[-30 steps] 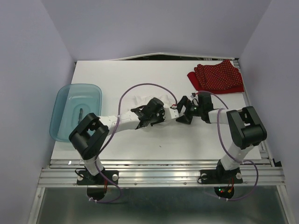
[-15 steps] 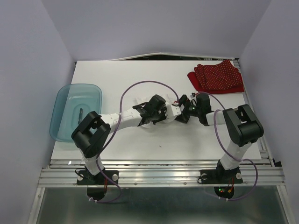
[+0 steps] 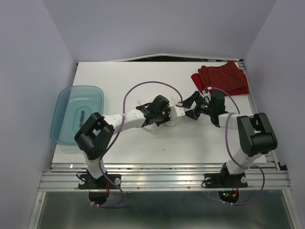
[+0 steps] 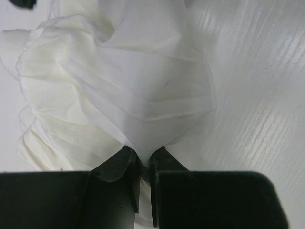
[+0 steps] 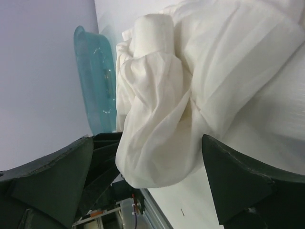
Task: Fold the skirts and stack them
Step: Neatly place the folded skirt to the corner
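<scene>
On table (image 3: 190,143): white skirt (image 4: 119,71), red skirt (image 3: 221,78), teal tub (image 3: 69,125).

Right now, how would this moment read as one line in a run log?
left gripper: shut on white skirt | right gripper: open, straddling white skirt | red dotted skirt: far right corner | teal tub: left edge

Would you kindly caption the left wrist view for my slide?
Left fingers pinch the white skirt on the table.
</scene>
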`<act>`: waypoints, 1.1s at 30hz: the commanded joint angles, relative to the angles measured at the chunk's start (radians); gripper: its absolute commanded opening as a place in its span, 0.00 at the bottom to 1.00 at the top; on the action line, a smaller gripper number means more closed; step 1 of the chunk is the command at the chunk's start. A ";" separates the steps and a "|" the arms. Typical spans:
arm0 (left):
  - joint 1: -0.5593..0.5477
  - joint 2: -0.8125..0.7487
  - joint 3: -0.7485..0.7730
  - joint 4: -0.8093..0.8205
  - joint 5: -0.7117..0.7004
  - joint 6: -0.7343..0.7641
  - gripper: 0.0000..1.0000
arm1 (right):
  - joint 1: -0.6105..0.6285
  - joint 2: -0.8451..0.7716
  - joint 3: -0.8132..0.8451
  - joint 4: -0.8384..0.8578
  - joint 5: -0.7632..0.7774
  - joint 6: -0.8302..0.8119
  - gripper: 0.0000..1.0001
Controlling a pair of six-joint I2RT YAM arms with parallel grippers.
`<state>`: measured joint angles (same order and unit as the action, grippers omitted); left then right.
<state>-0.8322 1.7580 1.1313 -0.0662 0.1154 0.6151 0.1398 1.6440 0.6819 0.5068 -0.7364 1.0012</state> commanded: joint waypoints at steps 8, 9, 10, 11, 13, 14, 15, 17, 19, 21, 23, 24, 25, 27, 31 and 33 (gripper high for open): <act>0.005 0.011 0.081 -0.015 0.030 -0.006 0.00 | 0.127 0.155 0.203 -0.269 0.003 -0.184 1.00; 0.007 0.014 0.084 -0.015 0.032 -0.009 0.00 | 0.127 0.158 0.206 -0.277 0.003 -0.193 1.00; 0.007 0.015 0.088 -0.017 0.033 -0.009 0.00 | 0.127 0.160 0.215 -0.319 0.008 -0.226 1.00; 0.007 0.020 0.091 -0.017 0.033 -0.011 0.00 | 0.127 0.166 0.229 -0.361 0.014 -0.251 1.00; 0.008 0.026 0.096 -0.017 0.032 -0.009 0.00 | 0.127 0.191 0.297 -0.506 0.037 -0.350 1.00; 0.008 0.026 0.097 -0.017 0.029 -0.008 0.00 | 0.127 0.198 0.320 -0.564 0.040 -0.377 1.00; 0.008 0.028 0.099 -0.018 0.027 -0.006 0.00 | 0.127 0.201 0.337 -0.602 0.048 -0.400 1.00; 0.010 0.031 0.101 -0.020 0.024 -0.005 0.00 | 0.127 0.201 0.378 -0.703 0.078 -0.459 1.00; 0.011 0.031 0.099 -0.020 0.021 -0.003 0.00 | 0.127 0.209 0.431 -0.807 0.098 -0.516 1.00; 0.013 0.029 0.097 -0.020 0.020 -0.003 0.00 | 0.127 0.220 0.465 -0.902 0.112 -0.553 1.00; 0.016 0.029 0.099 -0.018 0.015 -0.003 0.00 | 0.127 0.237 0.507 -0.954 0.127 -0.604 1.00; 0.015 0.028 0.099 -0.020 0.015 -0.003 0.00 | 0.127 0.244 0.519 -0.981 0.135 -0.621 1.00; 0.016 0.031 0.101 -0.018 0.012 -0.003 0.00 | 0.127 0.263 0.545 -1.031 0.153 -0.651 1.00; 0.019 0.034 0.105 -0.020 0.012 -0.006 0.00 | 0.127 0.275 0.561 -1.076 0.172 -0.671 1.00; 0.021 0.038 0.120 -0.030 0.023 -0.018 0.00 | 0.127 0.289 0.567 -1.114 0.176 -0.671 1.00; 0.025 0.040 0.127 -0.037 0.030 -0.026 0.00 | 0.127 0.284 0.547 -1.108 0.181 -0.650 1.00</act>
<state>-0.8219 1.8042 1.1938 -0.1108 0.1307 0.6083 0.2630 1.9129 1.2339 -0.4896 -0.6186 0.3855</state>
